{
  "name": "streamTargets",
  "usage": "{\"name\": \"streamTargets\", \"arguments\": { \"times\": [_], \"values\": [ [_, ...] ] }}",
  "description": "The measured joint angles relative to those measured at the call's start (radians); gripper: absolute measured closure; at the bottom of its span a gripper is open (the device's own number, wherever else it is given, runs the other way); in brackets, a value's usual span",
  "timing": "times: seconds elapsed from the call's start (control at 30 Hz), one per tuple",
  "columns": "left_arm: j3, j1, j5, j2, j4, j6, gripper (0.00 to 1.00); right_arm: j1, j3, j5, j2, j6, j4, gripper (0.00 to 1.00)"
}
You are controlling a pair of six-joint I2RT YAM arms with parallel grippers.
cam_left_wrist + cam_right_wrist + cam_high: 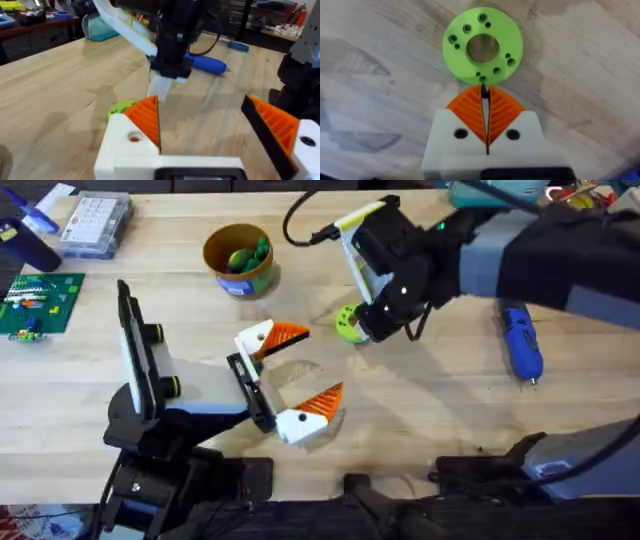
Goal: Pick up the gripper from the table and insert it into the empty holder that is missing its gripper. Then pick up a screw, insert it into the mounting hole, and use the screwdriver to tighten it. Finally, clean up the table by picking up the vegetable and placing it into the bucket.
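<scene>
A lime-green flat ring [461, 65] with a centre hole and several small holes lies on the table [450, 410]; it is also seen as the ring [345, 328] and the ring [120, 106]. My right gripper [483, 92] points down at its rim, shut, with a small dark piece, seemingly a screw, pinched at the pad tips. From above, the right gripper [366, 322] reaches across from the right. My left gripper [295, 375] is held open well above the table, nothing between its orange pads. The blue screwdriver [521, 345] lies at the right. The mustard bucket [212, 245] holds a green lump, perhaps the vegetable.
A clear compartment box [95, 225] and a green circuit board [35, 300] sit at the far left. A black cable [300, 220] loops behind the right arm. Bare wood lies between the left gripper and the screwdriver.
</scene>
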Motion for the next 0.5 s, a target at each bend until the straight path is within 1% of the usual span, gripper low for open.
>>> {"name": "streamTargets", "arguments": {
  "times": [0.27, 0.4, 0.5],
  "values": [
    [0.0, 0.0, 0.0, 0.0, 0.0, 0.0, 0.009, -0.025, 0.225, -0.007, 0.004, 0.0, -0.193, 0.996],
    [0.0, 0.0, 0.0, 0.0, 0.0, 0.0, 0.009, -0.032, 0.321, -0.008, 0.003, 0.0, -0.245, 0.996],
    [0.0, 0.0, 0.0, 0.0, 0.0, 0.0, 0.009, -0.032, 0.362, -0.009, 0.003, 0.0, -0.26, 0.996]
  ]
}}
